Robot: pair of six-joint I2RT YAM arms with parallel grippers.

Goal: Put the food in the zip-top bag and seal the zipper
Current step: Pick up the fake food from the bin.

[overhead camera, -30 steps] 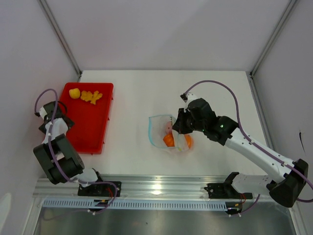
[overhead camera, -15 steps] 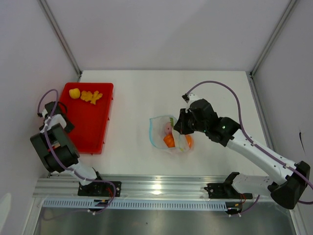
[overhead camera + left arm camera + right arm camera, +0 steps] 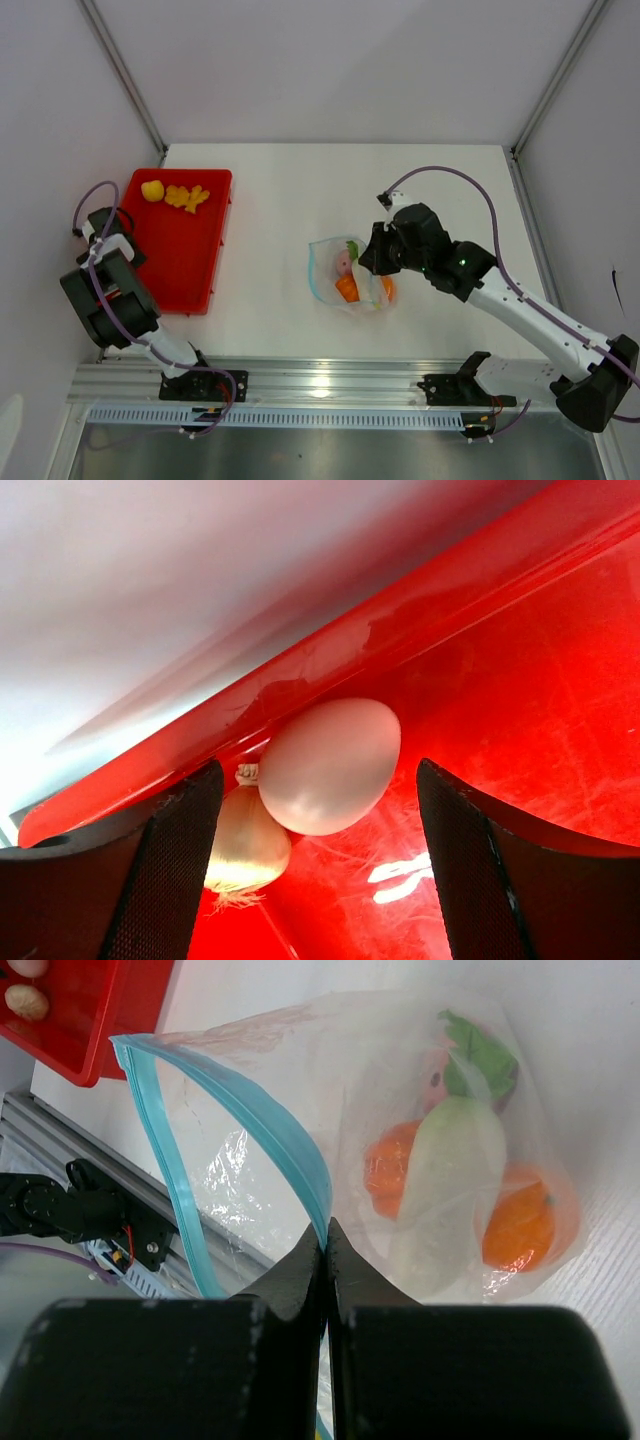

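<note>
Top view: L gripper fingers are hidden under its own wrist at the counter's L edge, and the egg isn't visible from there. L wrist cam: only part of the red tray is in frame; a small tan onion sits half behind the L finger. R wrist cam: gripper body blocks the btm of frame and the zipper's lower run is cut off. Food in the bag is blurred by crinkly plastic

R gripper is pinched tight on the zipper of the zip-top bag, tips meeting on the strip; mouth gapes beside the pinch. Bag lies mid-counter, nearer the near edge. Inside: 2 orange pieces, white piece btwn them, pink piece w/ green leaf

L gripper is wide open, holding nothing. White egg sits btwn its fingers, touching neither, against the tray wall. Tray runs along the L edge toward the far-L corner, w/ 2 yellow pieces at its far end
</note>
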